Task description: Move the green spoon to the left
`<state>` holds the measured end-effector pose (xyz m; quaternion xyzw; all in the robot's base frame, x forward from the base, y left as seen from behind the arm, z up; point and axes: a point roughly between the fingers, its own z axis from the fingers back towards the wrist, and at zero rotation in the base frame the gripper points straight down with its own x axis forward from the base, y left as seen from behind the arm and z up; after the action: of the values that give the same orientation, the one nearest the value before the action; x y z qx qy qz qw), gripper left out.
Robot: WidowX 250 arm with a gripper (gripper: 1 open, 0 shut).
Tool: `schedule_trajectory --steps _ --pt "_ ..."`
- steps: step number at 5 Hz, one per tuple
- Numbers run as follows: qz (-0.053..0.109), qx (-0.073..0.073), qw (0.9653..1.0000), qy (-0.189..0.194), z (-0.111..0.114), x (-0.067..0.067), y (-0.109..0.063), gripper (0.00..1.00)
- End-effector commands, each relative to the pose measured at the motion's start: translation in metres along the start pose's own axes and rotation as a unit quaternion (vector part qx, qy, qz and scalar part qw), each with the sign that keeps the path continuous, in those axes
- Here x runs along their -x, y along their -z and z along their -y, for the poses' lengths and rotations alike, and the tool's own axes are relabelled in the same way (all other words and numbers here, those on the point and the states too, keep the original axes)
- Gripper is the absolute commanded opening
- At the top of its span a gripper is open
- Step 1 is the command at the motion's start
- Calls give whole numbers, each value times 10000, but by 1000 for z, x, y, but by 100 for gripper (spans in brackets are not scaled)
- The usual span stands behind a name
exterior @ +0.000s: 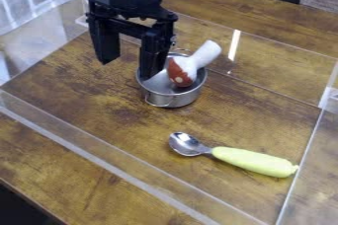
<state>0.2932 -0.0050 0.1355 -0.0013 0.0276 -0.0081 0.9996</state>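
Table (79, 97) of brown wood, edged with clear panels (132, 160).

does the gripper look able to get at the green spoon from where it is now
Probably yes: nothing stands over the green spoon, though the gripper is up by the steel pot and must first travel across.

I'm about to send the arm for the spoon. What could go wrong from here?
The black gripper is over by the round steel pot; moving off low might bump it or the white-handled, red-tipped utensil leaning in it. The thick yellow-green handle of the silver-bowled spoon looks smooth and rounded, so it could roll or slip when pinched.
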Motion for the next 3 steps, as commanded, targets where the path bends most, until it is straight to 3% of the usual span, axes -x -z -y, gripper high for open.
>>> schedule_trajectory --steps 1,2,3 --pt "-131 8 9999 -72 -4 -1 14 100" --pt "11 -63 9992 -406 17 -5 20 100" --pt "200 -40 9940 -1074 64 -3 25 100"
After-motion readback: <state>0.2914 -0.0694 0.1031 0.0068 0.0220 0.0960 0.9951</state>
